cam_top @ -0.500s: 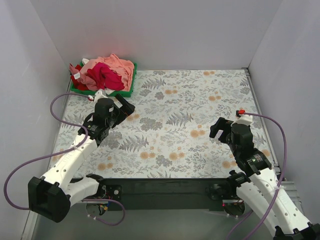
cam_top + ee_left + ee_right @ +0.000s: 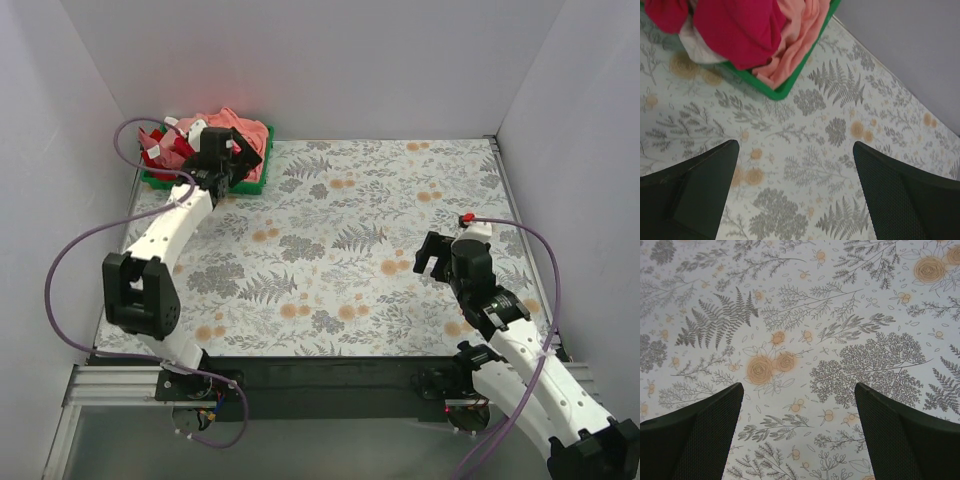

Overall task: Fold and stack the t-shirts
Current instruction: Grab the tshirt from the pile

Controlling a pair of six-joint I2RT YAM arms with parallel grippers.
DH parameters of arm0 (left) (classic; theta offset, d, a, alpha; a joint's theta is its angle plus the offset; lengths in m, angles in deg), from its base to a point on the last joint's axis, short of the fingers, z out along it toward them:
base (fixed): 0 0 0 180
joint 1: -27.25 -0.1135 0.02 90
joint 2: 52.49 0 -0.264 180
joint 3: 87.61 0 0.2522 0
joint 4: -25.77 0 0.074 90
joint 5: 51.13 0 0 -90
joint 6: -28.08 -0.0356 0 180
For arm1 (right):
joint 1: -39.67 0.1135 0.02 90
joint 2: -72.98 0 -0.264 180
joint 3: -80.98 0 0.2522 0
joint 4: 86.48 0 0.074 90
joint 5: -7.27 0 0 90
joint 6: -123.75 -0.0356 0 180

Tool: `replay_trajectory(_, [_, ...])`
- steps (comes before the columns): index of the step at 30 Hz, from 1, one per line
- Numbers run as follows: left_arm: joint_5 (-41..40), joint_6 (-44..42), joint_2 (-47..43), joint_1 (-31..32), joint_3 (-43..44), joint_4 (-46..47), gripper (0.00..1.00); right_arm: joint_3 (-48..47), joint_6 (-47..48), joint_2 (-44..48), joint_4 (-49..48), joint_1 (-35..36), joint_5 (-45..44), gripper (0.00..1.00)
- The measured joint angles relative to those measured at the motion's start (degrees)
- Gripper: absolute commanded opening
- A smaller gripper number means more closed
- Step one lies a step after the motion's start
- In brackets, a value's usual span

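Note:
A heap of t-shirts (image 2: 240, 130) lies in a green tray (image 2: 158, 181) at the table's far left corner. In the left wrist view a crimson-magenta shirt (image 2: 740, 30) lies on top, with a salmon pink one (image 2: 802, 35) hanging over the tray rim (image 2: 782, 91) and a white one (image 2: 697, 47) beside it. My left gripper (image 2: 247, 160) is open and empty, hovering at the tray's right front corner; its jaws (image 2: 795, 150) stand wide over bare cloth-covered table. My right gripper (image 2: 430, 258) is open and empty above the table at the right (image 2: 798, 390).
The table is covered by a floral-patterned cloth (image 2: 370, 240). White walls close in the back and both sides. A purple cable (image 2: 75, 260) loops off the left arm and another off the right arm (image 2: 545, 270).
My left arm has stretched from the table's left-middle out to the tray, its gripper now at the tray's right front corner. My right gripper has shifted slightly.

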Motion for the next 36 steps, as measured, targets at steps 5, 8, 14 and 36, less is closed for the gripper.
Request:
replay_trajectory(5, [1.1,-1.8,14.6,-6.1,15.7,-0.5,0.98,-0.1,1.5,-6.2,-0.5,0.0,0.0,0.98])
replay_trajectory(8, [0.8,-2.3,22.5,-8.7,24.0,-2.1,0.98,-0.9,2.5,-9.0,-0.9,0.0,-0.5,0.98])
replay_trajectory(14, [-3.1,-3.8,36.1,-11.1,39.4,-7.5,0.81,-2.8,3.5,-14.1,-2.1,0.0,-1.3,0.98])
replay_trajectory(36, [-3.9,-12.3,32.6,-11.2,46.5,-5.8,0.0,-4.9,4.0,-13.1,-3.0,0.0,0.7,0.98])
